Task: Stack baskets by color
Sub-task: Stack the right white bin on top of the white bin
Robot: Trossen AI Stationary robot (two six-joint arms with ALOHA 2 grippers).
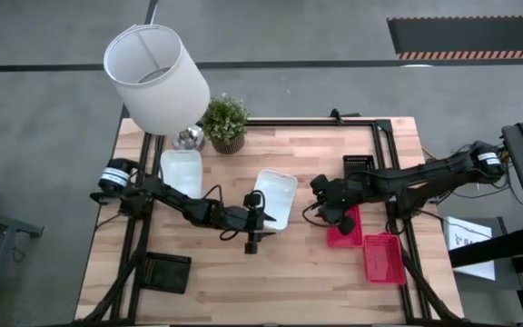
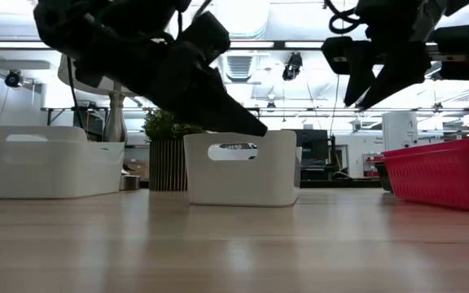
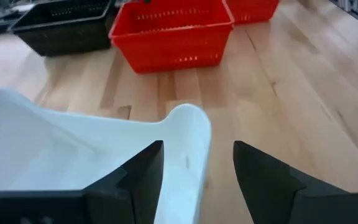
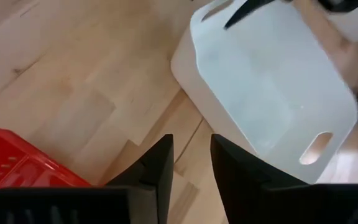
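At the near wall of the middle white basket (image 1: 274, 197), your left pincer (image 1: 252, 238) stands about half open, one finger inside the rim and the other outside, with nothing clamped yet. That basket sits mid-tabletop (image 1: 271, 282), and it makes a handy landmark. A second white basket (image 1: 182, 171) lies to its left, close by the lampshade (image 1: 155, 77) and the potted plant (image 1: 225, 123). Off to its right, your right pincer (image 1: 336, 211) hangs above the tabletop just beside a red basket (image 1: 345, 229); its fingers are partly closed and empty. Another red basket (image 1: 384, 257) lies further right, a black basket (image 1: 359, 165) sits behind the reds, and one more black basket (image 1: 167, 272) rests at the near left corner.

For this step, seat your left fingers deeper over the wall before closing, square to the rim, so the smooth plastic does not slip or tip. Then lift straight up and carry it left toward the other white basket. Keep your right arm clear meanwhile.
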